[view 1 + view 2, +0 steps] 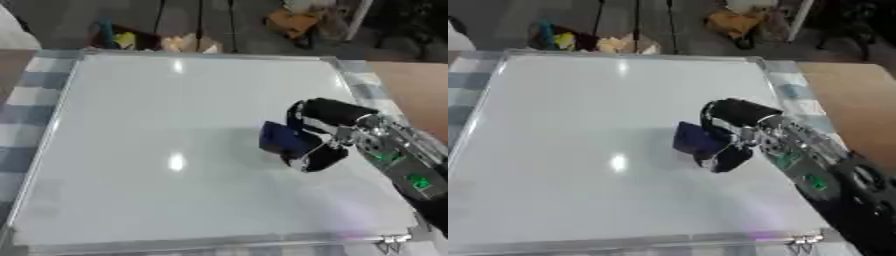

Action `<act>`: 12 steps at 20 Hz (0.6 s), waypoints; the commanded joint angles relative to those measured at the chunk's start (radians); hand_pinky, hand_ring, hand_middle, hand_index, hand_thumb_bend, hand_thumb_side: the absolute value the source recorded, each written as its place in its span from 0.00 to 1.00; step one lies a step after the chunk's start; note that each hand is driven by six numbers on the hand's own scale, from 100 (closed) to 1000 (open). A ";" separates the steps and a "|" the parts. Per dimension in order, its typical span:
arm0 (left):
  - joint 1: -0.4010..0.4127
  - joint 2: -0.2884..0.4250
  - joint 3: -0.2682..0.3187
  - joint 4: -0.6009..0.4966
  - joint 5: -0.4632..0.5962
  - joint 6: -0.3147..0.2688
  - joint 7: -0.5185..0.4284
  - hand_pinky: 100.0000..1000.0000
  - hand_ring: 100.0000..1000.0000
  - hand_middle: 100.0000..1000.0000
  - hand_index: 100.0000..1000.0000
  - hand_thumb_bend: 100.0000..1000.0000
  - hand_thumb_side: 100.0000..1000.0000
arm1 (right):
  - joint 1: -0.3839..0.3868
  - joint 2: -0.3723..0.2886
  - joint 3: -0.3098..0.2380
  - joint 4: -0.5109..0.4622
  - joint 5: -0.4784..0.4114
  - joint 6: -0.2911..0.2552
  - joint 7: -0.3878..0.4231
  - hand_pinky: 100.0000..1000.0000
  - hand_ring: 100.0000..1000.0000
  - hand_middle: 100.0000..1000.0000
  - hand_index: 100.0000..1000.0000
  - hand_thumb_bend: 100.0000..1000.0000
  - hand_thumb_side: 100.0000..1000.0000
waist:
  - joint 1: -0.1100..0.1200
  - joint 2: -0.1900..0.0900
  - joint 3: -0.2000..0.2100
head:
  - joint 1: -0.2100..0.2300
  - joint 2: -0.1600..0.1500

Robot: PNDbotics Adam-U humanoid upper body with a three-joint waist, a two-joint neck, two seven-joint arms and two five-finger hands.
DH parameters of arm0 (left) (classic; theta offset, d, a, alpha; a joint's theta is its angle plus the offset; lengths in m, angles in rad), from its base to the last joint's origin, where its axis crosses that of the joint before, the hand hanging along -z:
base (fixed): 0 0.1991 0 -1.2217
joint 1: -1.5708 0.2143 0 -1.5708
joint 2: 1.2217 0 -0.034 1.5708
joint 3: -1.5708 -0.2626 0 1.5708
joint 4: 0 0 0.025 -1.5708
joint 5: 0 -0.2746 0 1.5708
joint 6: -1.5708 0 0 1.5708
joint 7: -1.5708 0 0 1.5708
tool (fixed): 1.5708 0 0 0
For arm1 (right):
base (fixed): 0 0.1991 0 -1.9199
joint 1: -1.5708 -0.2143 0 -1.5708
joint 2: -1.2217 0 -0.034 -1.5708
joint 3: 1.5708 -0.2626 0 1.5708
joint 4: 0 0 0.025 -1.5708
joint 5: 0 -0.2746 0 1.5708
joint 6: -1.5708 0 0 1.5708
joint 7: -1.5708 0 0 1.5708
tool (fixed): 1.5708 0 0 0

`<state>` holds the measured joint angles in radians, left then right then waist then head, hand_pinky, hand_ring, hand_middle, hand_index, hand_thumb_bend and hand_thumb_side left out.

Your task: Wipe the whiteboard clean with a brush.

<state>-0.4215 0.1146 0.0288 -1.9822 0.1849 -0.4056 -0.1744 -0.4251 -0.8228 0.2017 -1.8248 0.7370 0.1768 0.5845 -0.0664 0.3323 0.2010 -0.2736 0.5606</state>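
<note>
the fingers [317, 111] of the right hand [328, 132] curl round a dark blue brush [284, 139], with the thumb side below it, so the hand is closed on the brush. the brush sits right of the frame's middle, held above the whiteboard [157, 150]. the right arm [407, 165] comes in from the lower right of the frame, silver and black with small green spots along it.

the whiteboard fills most of the frame, lying flat on the worktop [26, 95], which is covered by a blue and white checked cloth showing along the left edge and at the upper right. the board's surface looks white all over, with two bright reflections of light, one near the top middle and one left of the brush. a faint purple tint shows near the board's lower right corner; i cannot tell if it is a mark or a reflection. a metal clip [802, 241] sits at the lower right of the board's frame.

beyond the far edge, at the top of the frame, lie blurred objects on the floor [236, 25], among them a yellow one and a brown one.
</note>
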 commanded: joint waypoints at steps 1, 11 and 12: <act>-0.009 0.018 0.001 -0.018 -0.004 -0.003 0.000 0.31 0.68 0.56 0.54 0.05 0.93 | 0.009 -0.064 -0.044 -0.012 -0.021 0.020 -0.009 0.68 0.68 0.39 0.00 0.00 0.22 | 0.000 -0.016 -0.002 | 0.007 0.001; -0.007 0.018 0.002 -0.018 -0.009 -0.002 -0.002 0.31 0.68 0.56 0.54 0.05 0.93 | 0.053 -0.113 -0.108 0.042 -0.064 0.082 -0.035 0.68 0.67 0.37 0.00 0.00 0.23 | -0.004 -0.008 0.003 | 0.013 0.006; -0.007 0.017 0.002 -0.018 -0.009 -0.002 -0.003 0.31 0.68 0.56 0.54 0.05 0.93 | 0.053 -0.115 -0.112 0.051 -0.065 0.088 -0.040 0.68 0.67 0.37 0.00 0.00 0.23 | -0.004 -0.007 0.004 | 0.012 0.005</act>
<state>-0.4214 0.1150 0.0289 -1.9822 0.1791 -0.4056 -0.1747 -0.3683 -0.8929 0.1110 -1.7784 0.6808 0.2558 0.5510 -0.0710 0.3418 0.2051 -0.2609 0.5620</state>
